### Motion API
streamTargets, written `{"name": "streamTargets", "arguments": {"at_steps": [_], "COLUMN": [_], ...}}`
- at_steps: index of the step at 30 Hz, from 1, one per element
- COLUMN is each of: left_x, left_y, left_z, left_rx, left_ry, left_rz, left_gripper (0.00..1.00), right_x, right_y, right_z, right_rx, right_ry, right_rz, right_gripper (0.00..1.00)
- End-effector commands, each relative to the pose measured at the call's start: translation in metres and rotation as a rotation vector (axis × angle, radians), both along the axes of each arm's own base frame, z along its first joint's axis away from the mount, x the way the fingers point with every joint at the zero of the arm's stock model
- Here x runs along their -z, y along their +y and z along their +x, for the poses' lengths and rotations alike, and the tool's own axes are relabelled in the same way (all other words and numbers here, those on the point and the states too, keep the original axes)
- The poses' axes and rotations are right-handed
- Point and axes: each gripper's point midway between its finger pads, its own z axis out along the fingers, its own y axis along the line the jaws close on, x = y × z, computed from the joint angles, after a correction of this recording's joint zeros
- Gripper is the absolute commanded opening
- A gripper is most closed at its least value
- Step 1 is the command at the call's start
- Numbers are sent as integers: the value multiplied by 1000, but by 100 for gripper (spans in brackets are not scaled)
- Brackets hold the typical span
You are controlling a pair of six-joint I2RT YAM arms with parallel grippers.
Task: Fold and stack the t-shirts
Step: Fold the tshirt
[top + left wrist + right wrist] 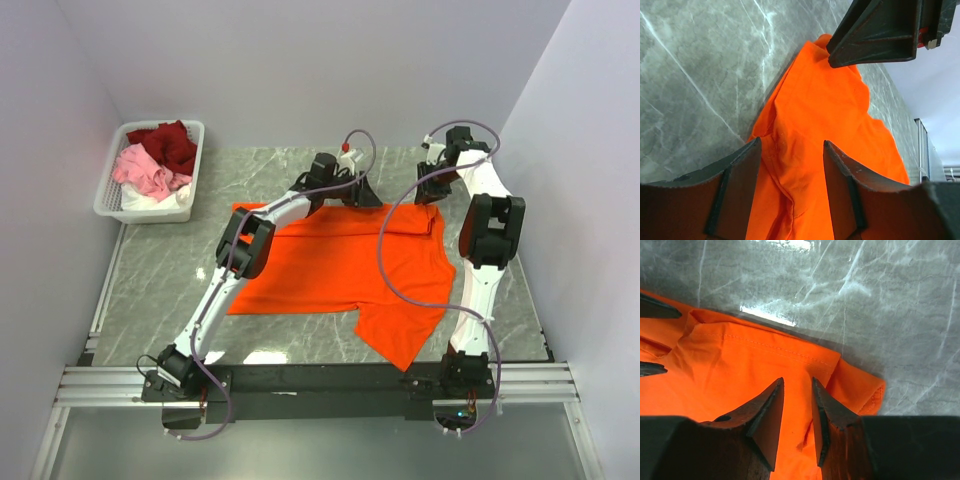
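The bright orange t-shirt [330, 260] lies spread across the middle of the table, one sleeve hanging toward the near right. Its far right edge is folded over in a band [410, 220]. My left gripper [355, 192] is open at the shirt's far edge, jaws wide, with orange cloth [805, 115] under and between them [791, 142]. My right gripper [428, 190] is at the far right corner, jaws a little apart over the hemmed fold [765, 347], its own midpoint here [797, 380]. Dark red [170, 142], pink [145, 172] and white [165, 200] shirts lie bunched in the basket.
The white slotted basket [108, 200] stands at the far left corner of the marble table [160, 280]. A sleeve end [862, 390] sticks out beside my right fingers. Walls close in at the back and both sides. A metal rail [320, 378] runs along the near edge.
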Motion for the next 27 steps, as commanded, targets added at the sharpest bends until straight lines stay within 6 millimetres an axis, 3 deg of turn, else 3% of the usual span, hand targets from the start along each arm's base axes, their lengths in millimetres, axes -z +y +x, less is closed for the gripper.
{"name": "streamTargets", "arguments": {"at_steps": [1, 9, 15, 20, 21, 23, 24, 27], "left_x": [-9, -1, -4, -8, -8, -9, -10, -14], "left_y": [-11, -20, -24, -26, -26, -27, -27, -27], "left_z": [-2, -8, -5, -4, -5, -4, -4, -3], "left_rx": [25, 37, 37, 37, 41, 43, 42, 37], "left_ry": [-42, -41, -49, -64, -63, -69, -72, -86], "left_rz": [-30, -24, -48, -64, -66, -71, -72, -79], "left_gripper": [58, 55, 48, 34, 28, 19, 11, 0], "right_x": [2, 11, 10, 9, 8, 4, 0, -11], "right_y": [1, 1, 3, 3, 3, 2, 2, -4], "right_z": [6, 0, -3, -3, -2, 0, 2, 9], "right_rx": [4, -2, -18, -23, -24, -26, -24, 0], "right_ry": [-5, 25, 30, 28, 26, 16, 5, -41], "right_rz": [-10, -13, -4, -1, -2, -3, -4, -24], "right_gripper": [36, 36, 24, 6, 3, 3, 6, 17]}}
